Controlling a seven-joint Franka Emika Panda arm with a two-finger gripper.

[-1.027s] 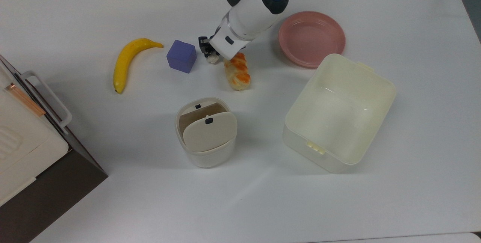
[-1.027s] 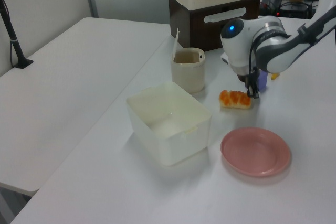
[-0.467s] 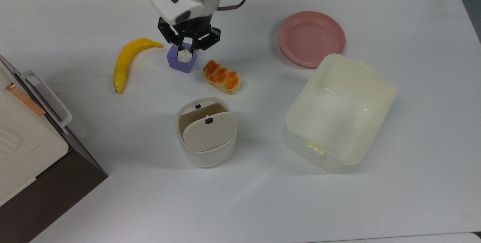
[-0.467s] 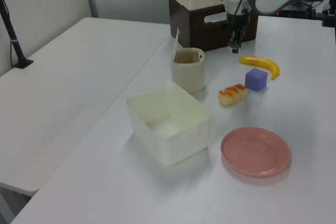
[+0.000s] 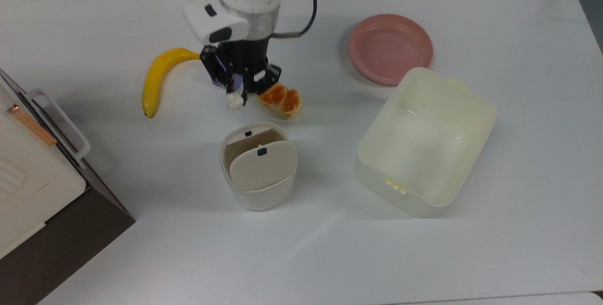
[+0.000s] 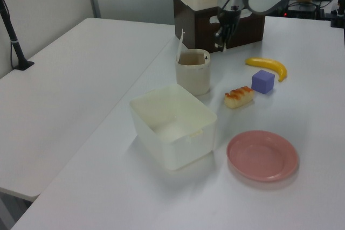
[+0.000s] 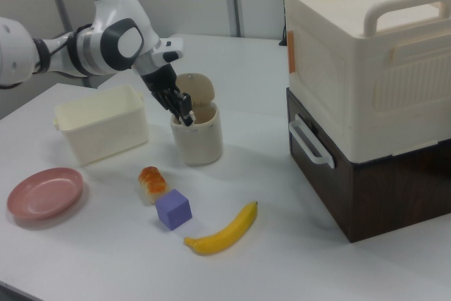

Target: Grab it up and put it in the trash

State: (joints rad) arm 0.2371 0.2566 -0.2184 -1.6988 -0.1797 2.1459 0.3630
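Crumpled paper ball (image 5: 234,101) rough, matt; trash bin (image 5: 258,195) smooth plastic; table (image 5: 424,258) smooth, matt

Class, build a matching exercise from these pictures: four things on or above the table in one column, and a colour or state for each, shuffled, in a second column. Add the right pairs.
Things
1. crumpled ball
2. plate
3. cube
4. banana

Colour or state
A. purple
B. yellow, lying on the table
C. held off the table in the gripper
D. pink, with nothing on it

Pairs: 1-C, 2-D, 3-A, 4-B
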